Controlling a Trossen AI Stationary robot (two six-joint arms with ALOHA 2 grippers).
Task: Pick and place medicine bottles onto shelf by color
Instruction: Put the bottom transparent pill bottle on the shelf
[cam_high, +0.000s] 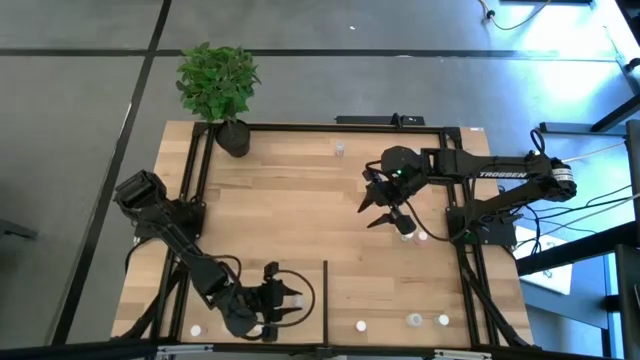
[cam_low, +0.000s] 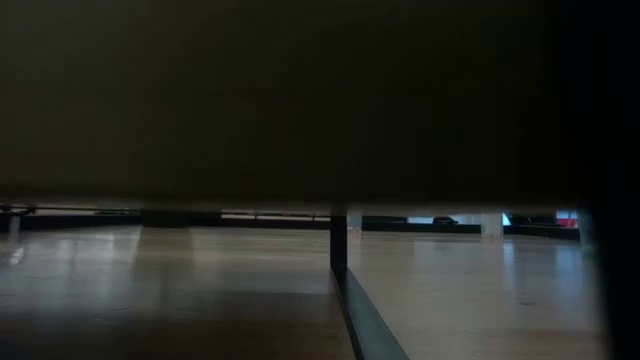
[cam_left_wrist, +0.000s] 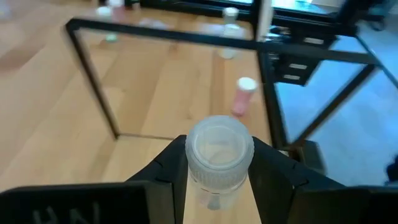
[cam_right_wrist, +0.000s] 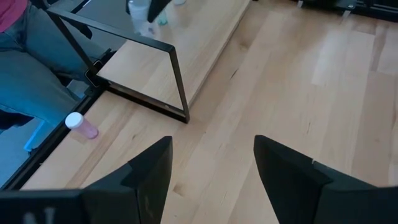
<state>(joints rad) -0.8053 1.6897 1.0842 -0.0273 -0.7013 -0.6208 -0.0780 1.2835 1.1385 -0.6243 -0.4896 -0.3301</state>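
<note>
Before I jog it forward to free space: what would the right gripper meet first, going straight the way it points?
Probably bare wood: the open right gripper points down at the table top, nothing between its fingers.

Black divider bar splits the open shelf.

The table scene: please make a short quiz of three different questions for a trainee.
1. True or false: the left pincer holds a clear bottle.
2. Which pincer is empty? A left, B right.
3. Fill in: the plant stands at the table's far ______ corner in the high view.

Key: 1 true. 2 B, the right pincer is open with only wood between its fingers. 3 left.
</note>
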